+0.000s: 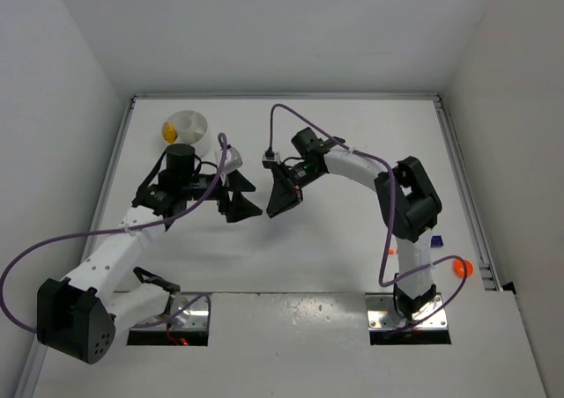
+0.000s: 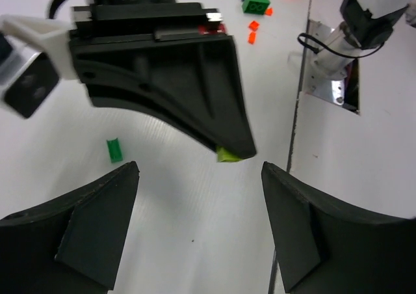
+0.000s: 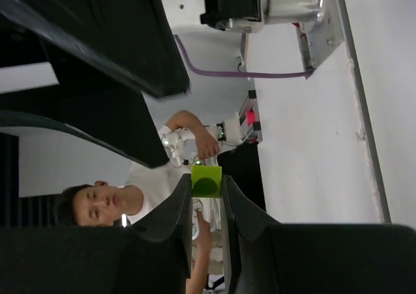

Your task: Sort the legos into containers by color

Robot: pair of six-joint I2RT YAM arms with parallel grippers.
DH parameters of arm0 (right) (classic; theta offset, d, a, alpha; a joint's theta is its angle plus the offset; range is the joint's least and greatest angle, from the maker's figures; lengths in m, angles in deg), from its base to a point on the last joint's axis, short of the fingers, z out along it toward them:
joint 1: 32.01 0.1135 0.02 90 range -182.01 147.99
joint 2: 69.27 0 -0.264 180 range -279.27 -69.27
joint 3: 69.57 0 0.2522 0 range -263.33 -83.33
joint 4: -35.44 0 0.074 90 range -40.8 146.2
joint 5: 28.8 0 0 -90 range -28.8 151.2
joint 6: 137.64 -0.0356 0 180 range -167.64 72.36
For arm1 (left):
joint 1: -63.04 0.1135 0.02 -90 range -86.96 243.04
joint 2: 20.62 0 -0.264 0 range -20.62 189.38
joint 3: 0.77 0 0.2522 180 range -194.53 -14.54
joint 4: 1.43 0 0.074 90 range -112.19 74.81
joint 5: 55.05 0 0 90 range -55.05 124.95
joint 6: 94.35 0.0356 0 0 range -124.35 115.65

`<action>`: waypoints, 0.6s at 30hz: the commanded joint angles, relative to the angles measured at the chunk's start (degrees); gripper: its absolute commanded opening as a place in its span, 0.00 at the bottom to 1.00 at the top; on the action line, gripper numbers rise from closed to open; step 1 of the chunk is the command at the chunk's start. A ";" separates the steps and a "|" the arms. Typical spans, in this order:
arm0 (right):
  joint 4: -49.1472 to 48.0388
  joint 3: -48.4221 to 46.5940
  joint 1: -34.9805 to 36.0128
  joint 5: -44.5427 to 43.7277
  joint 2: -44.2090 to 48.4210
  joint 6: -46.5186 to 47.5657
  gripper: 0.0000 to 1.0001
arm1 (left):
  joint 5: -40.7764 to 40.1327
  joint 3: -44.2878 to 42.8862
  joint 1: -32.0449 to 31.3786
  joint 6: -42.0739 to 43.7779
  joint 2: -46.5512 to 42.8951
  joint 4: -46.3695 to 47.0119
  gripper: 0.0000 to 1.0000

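Closest to the lens, the right gripper (image 3: 206,188) pinches a lime-green lego (image 3: 206,177) between its tips, holding it above the table (image 1: 352,125) near the middle. Facing it, the left gripper (image 2: 199,177) is spread wide with nothing in it, and a small green lego (image 2: 115,150) lies on the surface below. At the far left, the white dish (image 1: 189,127) holds a yellow piece (image 1: 169,132), while other bricks (image 2: 257,4) lie near the right arm's base.

Ok so the dish (image 1: 196,119) sits far-left on the table (image 1: 335,248), one piece (image 1: 169,132) in it. Just nearside of the dish is the left gripper (image 1: 240,197). Further right is the right gripper (image 2: 237,149), with a brick (image 2: 227,155) between its fingertips. The loose legos (image 1: 436,240) are way off near-right.
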 commanded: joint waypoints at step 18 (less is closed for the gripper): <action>-17.47 0.41 0.89 10.79 5.53 -16.64 0.00 | -1.65 -2.29 -4.81 3.20 -0.74 -3.95 0.68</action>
